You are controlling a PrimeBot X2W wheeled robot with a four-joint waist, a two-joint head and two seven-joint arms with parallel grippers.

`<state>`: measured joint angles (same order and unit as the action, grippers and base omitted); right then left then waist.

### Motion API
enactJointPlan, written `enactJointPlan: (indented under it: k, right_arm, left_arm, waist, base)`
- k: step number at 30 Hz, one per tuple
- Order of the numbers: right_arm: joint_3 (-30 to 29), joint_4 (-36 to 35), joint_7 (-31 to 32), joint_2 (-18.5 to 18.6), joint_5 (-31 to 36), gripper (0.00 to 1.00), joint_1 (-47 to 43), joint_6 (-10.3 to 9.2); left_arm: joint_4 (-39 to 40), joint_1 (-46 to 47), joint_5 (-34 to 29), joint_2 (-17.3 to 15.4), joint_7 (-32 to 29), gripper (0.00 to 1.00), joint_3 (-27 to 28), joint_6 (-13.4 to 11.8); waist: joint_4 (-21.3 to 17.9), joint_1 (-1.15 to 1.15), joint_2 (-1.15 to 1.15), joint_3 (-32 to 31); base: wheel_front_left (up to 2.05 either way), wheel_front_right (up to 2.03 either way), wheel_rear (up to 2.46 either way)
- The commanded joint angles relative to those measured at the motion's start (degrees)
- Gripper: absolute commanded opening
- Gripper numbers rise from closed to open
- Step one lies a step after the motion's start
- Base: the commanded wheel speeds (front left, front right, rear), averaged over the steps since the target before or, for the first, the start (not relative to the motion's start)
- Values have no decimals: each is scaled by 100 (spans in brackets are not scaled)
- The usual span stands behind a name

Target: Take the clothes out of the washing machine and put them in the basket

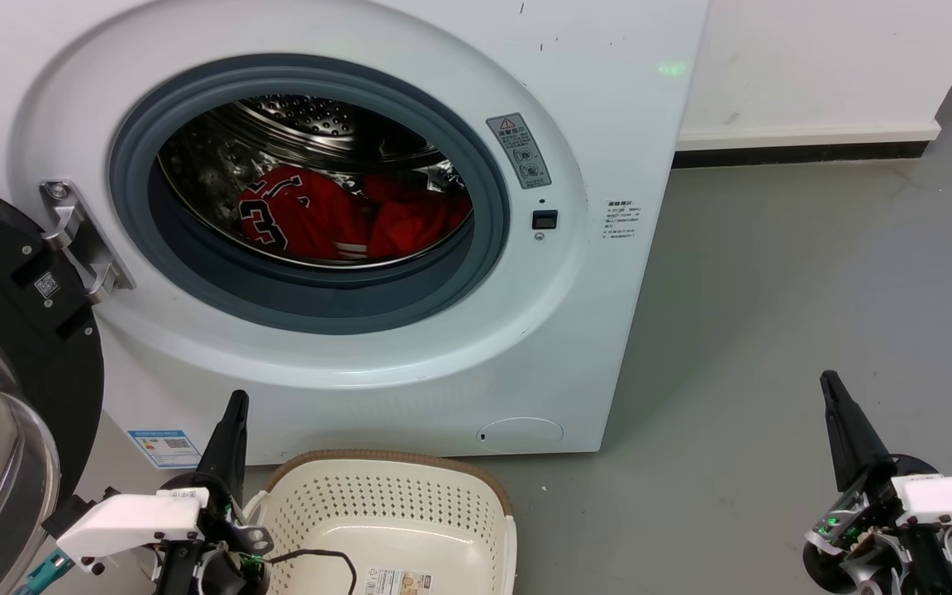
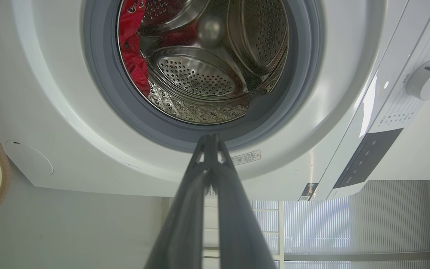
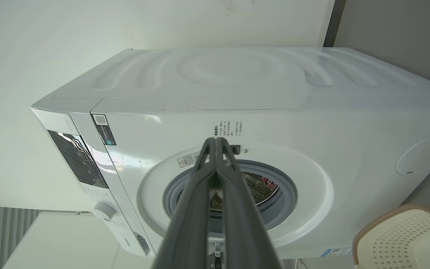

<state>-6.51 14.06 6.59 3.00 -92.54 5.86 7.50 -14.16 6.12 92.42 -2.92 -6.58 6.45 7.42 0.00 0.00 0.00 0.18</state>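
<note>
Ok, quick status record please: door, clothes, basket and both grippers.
door: open, swung left
clothes: red, in the washing machine drum
basket: on floor before the machine, no clothes visible inside
left gripper: shut, empty, beside basket
right gripper: shut, empty, over floor

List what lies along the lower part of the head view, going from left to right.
washing machine door, swung open → left claw → basket → right claw
</note>
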Motion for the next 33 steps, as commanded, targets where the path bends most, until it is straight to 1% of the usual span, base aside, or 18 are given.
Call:
enactJointPlan:
  k: [1,14,15,19,27,33]
  right_arm:
    - [5,7,2,-22,26,0,77,-2]
    - [5,7,2,-22,27,0,77,-2]
    - [0,7,-1,0,0,100,-2,0]
    - [20,136,-25,-3,7,100,-128,0]
    - [78,-54,-262,-4,132,100,-200,0]
    - [-18,-86,-424,-5,308,100,-221,0]
  left_arm:
    - [9,30,-1,8,-9,0,15,19]
    - [9,30,-1,8,-9,0,15,19]
    - [-9,-2,0,1,1,100,-2,-1]
    - [-143,-136,-13,13,27,100,-36,-3]
    - [35,-208,-149,12,263,100,-75,-2]
    - [87,-241,-341,11,426,100,-18,-1]
  waist:
    - [0,0,0,0]
    - [0,0,0,0]
    - [0,0,0,0]
    - [0,0,0,3]
    - [-8,0,0,17]
    - [-17,0,0,36]
  base:
    - [0,0,0]
    - [0,0,0]
    - [0,0,0]
    - [0,0,0]
    - [0,0,0]
    - [0,0,0]
